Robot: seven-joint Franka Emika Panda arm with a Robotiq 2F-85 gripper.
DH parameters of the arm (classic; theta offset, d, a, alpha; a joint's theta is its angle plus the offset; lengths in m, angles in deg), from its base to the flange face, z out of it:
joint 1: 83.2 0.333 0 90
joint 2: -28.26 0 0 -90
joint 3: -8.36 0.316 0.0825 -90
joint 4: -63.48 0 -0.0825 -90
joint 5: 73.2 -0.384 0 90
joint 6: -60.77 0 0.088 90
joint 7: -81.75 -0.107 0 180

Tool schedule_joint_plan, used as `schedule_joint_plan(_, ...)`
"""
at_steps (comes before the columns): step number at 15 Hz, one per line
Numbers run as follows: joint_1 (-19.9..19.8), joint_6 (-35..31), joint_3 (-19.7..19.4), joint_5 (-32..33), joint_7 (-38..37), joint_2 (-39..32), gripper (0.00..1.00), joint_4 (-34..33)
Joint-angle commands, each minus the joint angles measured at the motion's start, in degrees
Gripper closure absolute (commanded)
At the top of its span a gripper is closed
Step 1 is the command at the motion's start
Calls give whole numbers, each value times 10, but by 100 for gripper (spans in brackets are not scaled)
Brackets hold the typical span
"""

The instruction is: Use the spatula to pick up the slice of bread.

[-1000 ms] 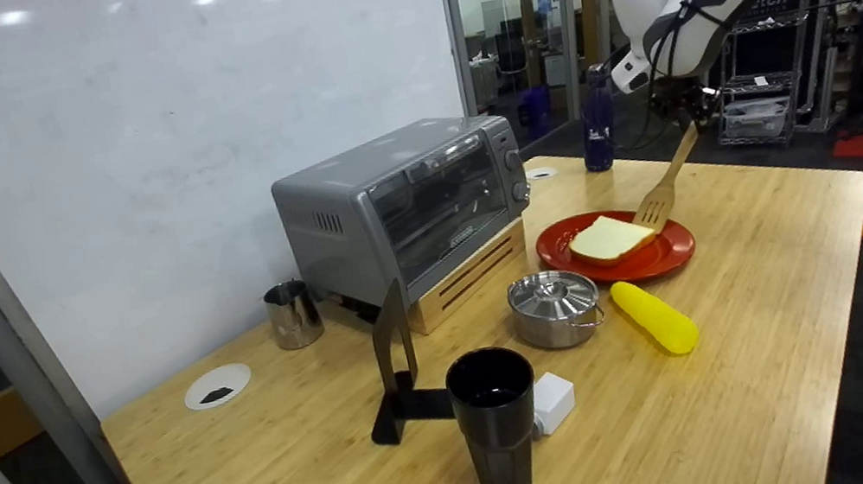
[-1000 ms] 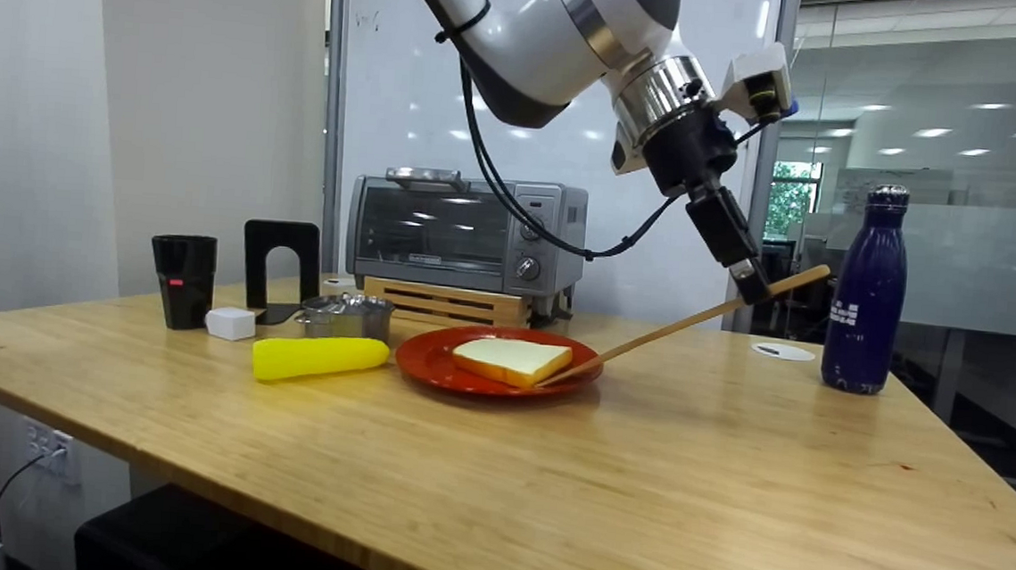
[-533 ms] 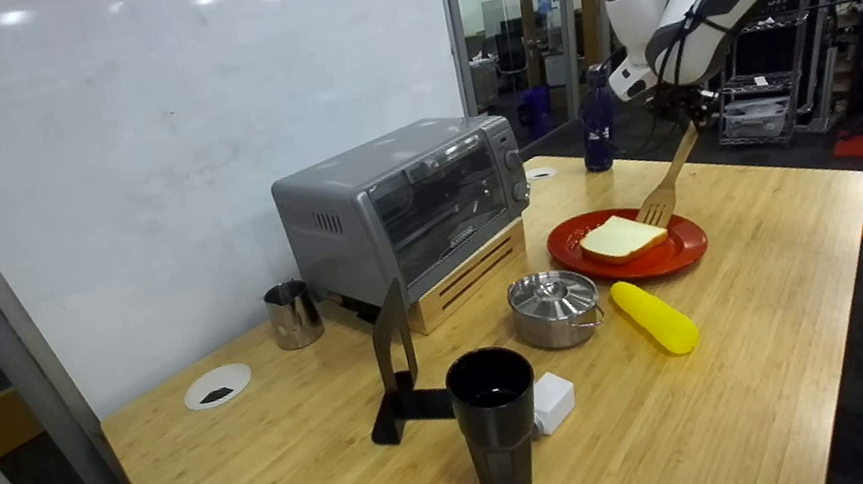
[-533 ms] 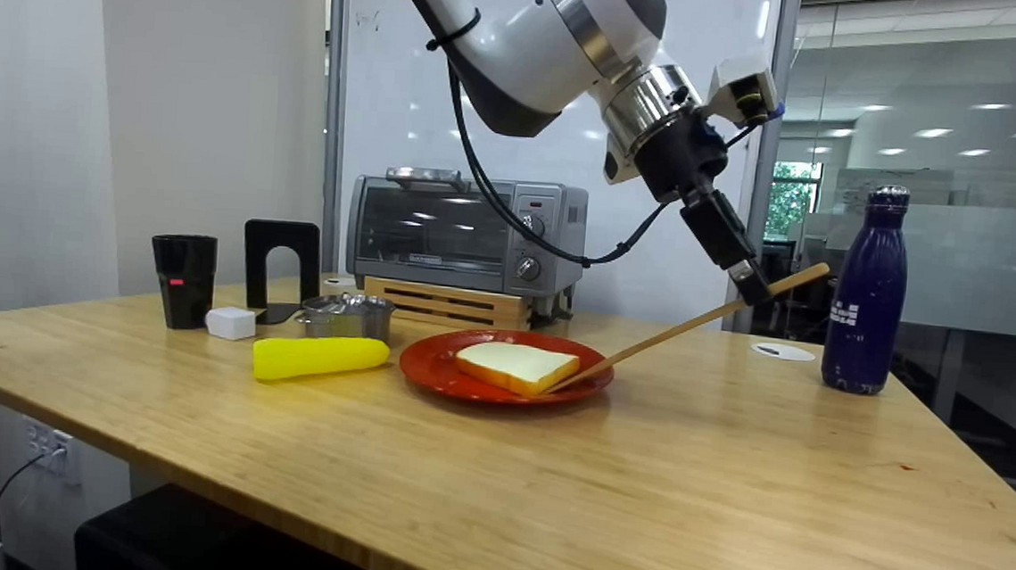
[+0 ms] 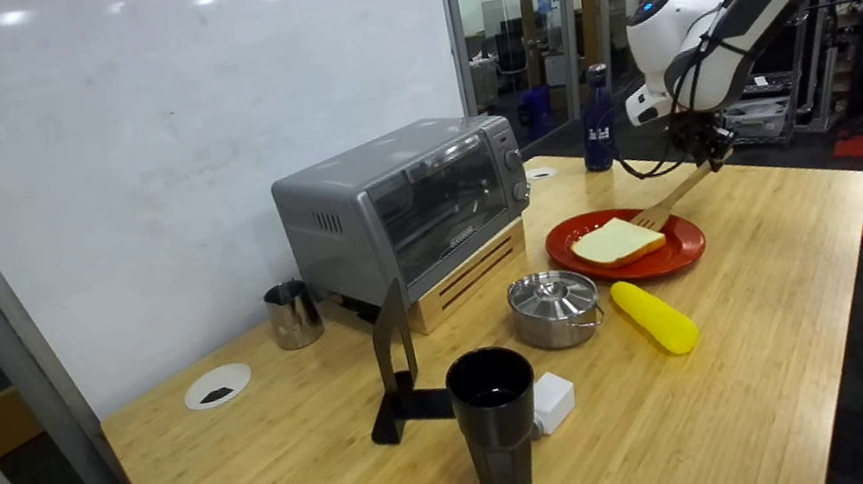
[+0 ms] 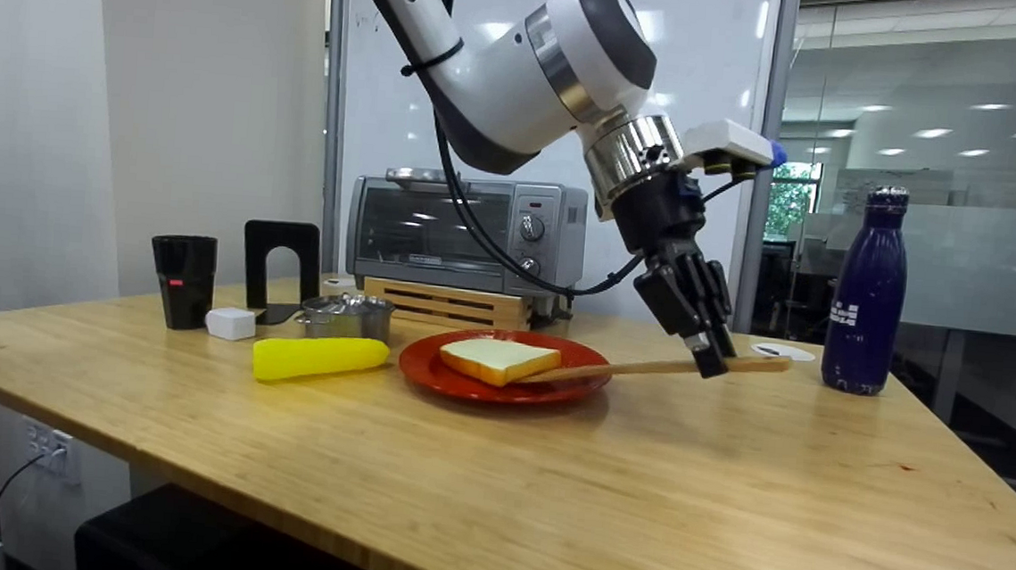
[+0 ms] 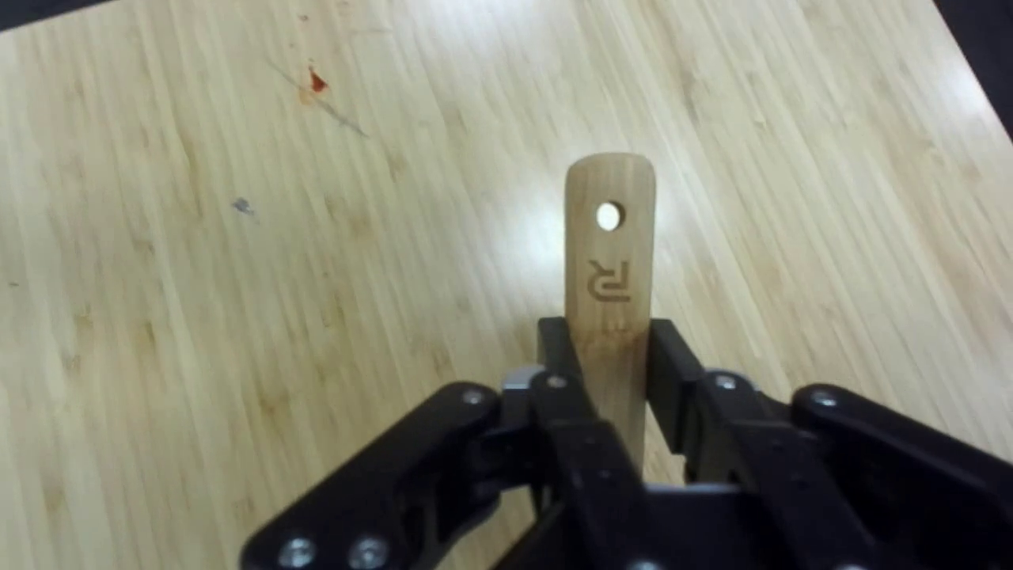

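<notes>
The spatula is slim, light-brown and wooden. Its blade (image 5: pixel 653 217) rests low over the red plate (image 5: pixel 564 237), at the edge of the slice of bread (image 5: pixel 614 240). The bread is pale and square and lies on the plate, also in an exterior view (image 6: pixel 503 354). The blade's tip meets the bread's near right edge there; I cannot tell how far under it goes. My gripper (image 6: pixel 713 367) is shut on the spatula's handle (image 6: pixel 654 368), which slopes gently up from the plate. In the wrist view my gripper (image 7: pixel 608 336) pinches the handle from both sides; the handle's end sticks out beyond.
A yellow cylinder-like object (image 5: pixel 656 318) and a lidded steel pot (image 5: pixel 555 311) stand near the plate. A toaster oven (image 5: pixel 407 202) is behind. A dark blue bottle (image 6: pixel 867 292) stands beyond the handle's end. A black cup (image 5: pixel 497 424) is further off.
The plate and bread first shifted slightly away from the toaster oven. Then my gripper came down, so the spatula lies flatter. The bread has slid slightly away from the gripper on the plate.
</notes>
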Motion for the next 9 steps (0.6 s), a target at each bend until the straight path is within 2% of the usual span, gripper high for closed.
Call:
schedule_joint_plan(1, -16, -40, 9, -32, 1, 10, 93, 49)
schedule_joint_plan(9, -21, -75, 14, -113, 7, 9, 93, 81)
